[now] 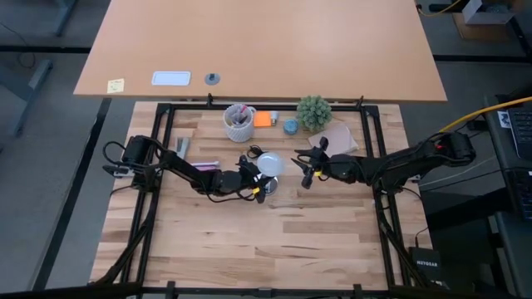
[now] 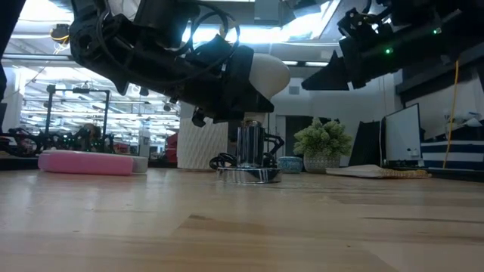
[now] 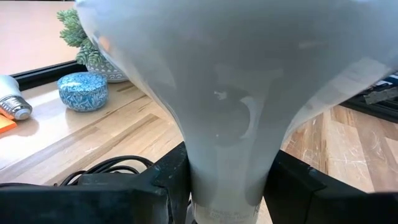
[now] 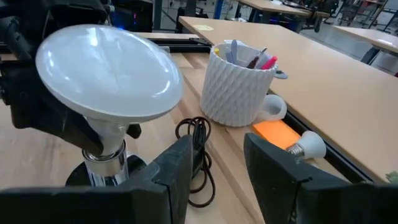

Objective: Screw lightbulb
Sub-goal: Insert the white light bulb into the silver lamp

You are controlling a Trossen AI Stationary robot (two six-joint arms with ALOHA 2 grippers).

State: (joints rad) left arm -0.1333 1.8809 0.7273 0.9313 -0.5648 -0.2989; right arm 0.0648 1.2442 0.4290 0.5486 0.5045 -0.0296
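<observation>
The lightbulb [image 1: 268, 164], a white frosted bulb with a wide dome, is held at the table's middle by my left gripper [image 1: 256, 176], which is shut on it. It tilts above the silvery round fitting [image 2: 249, 151], which stands on the table with a black cord [image 4: 196, 155] beside it. Its lower end [image 4: 102, 163] is at the fitting's top; I cannot tell whether it is inside. My right gripper [image 4: 217, 162] is open and empty, just to the right of the bulb and above the table. My left gripper pinches the bulb's narrow neck [image 3: 227, 180] between its two fingers [image 3: 168, 177], just below where the dome widens. The fingers come from the table's left, slanting down. The bulb stands tilted over the fitting, dome up.
Behind the bulb are a white cup of pens [image 1: 238, 121], an orange pad [image 1: 263, 119] with a small spare bulb [image 4: 308, 148], a blue round tin [image 1: 290, 126], a small potted plant [image 1: 314, 110] and a brown sheet [image 1: 337, 137]. A pink object [image 2: 87, 162] lies at the left.
</observation>
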